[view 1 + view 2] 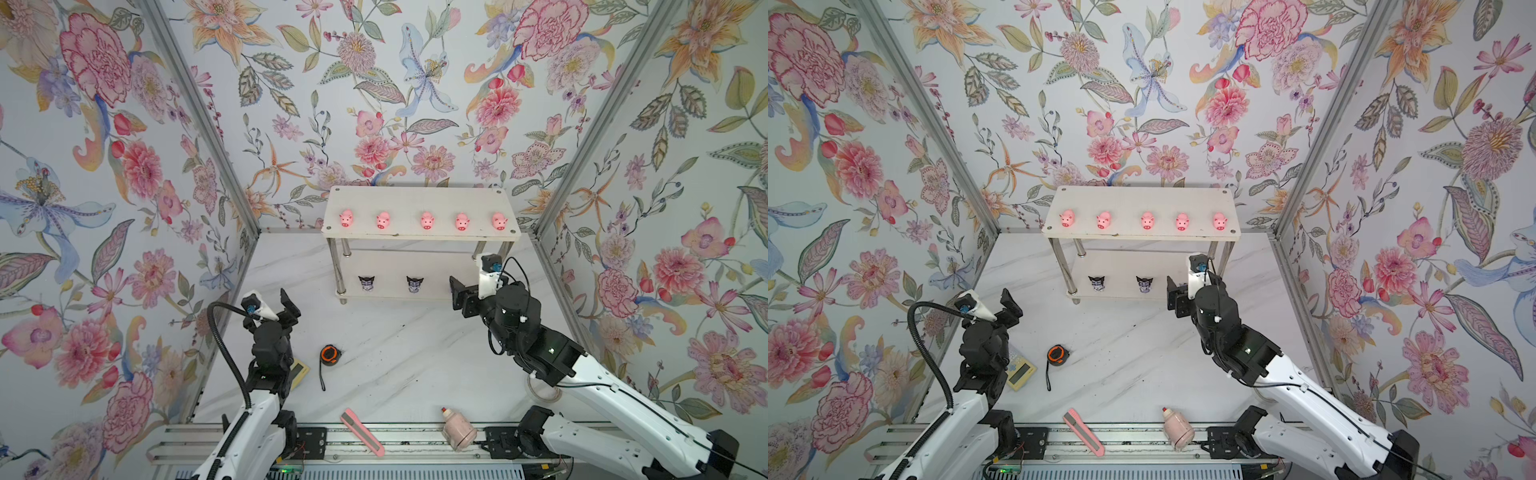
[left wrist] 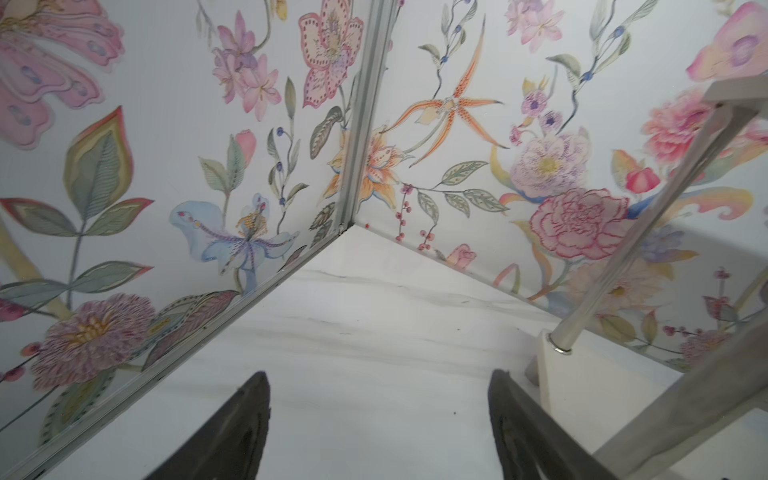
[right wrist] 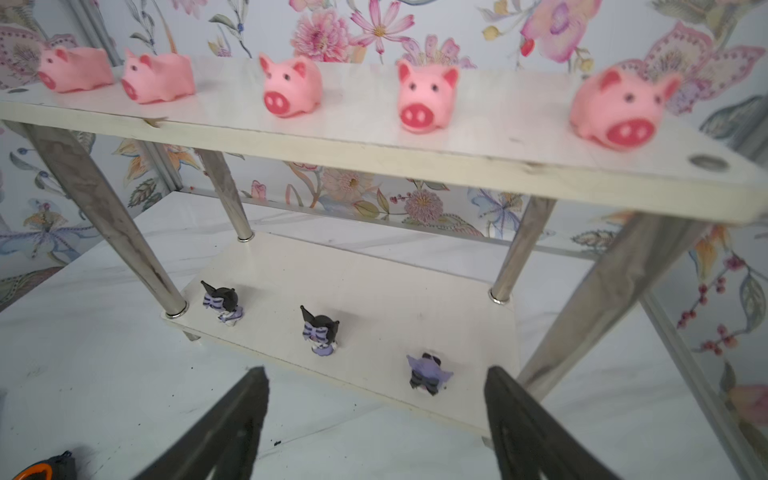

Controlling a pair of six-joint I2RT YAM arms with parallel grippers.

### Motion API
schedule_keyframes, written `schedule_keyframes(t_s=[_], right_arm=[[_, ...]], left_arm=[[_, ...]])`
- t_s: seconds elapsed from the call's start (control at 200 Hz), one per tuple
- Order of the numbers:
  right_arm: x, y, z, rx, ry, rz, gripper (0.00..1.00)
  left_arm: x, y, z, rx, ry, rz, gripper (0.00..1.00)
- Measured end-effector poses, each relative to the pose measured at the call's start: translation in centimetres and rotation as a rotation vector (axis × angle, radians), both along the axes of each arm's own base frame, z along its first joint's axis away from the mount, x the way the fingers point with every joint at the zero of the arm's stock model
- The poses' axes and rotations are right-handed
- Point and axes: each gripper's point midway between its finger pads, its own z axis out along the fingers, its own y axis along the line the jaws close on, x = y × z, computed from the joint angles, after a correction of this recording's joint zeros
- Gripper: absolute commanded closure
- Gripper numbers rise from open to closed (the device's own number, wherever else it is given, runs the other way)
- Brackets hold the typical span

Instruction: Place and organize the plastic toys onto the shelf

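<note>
Near edge: pink box cutter [image 1: 362, 432] and pale pink bottle [image 1: 458, 428], both lying down.
Left gripper [image 2: 379, 376]: jaws wide, empty, left of shelf.
Right gripper [image 3: 377, 368]: jaws wide, empty, at lower board's right end.
Shelf [image 1: 419, 199]: far middle, long axis left-right.
Pigs [image 1: 427, 220]: five, top board, one row, snouts facing near.
Horned figurines [image 3: 319, 332]: three, lower board; two upright, right one toppled.
</note>
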Motion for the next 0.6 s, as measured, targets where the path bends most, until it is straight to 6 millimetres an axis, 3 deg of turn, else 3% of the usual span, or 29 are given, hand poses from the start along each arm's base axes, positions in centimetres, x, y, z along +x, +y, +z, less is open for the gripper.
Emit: schedule_keyframes(t_s=[0.075, 0.125, 0.24, 0.36, 0.601], right_arm=[[1.0, 2.4, 2.0, -0.019, -0.017, 0.037, 0.6], [1.7, 4.3, 3.2, -0.027, -0.025, 0.063, 0.61], [3.1, 8.1, 5.2, -0.049, -0.041, 0.124, 0.48], [4.7, 11.3, 5.7, -0.08, -0.043, 0.168, 0.35], [7.0, 15.1, 5.5, -0.134, -0.041, 0.222, 0.29]], left_arm=[[0.2, -0.9, 1.7, -0.008, -0.036, -0.055, 0.21], [0.2, -1.4, 2.3, -0.016, -0.057, -0.086, 0.23], [0.1, -2.2, 2.4, -0.032, -0.068, -0.134, 0.24], [0.0, -2.9, 0.2, -0.045, -0.021, -0.176, 0.24], [-1.0, -3.5, -4.1, -0.054, 0.068, -0.21, 0.23]])
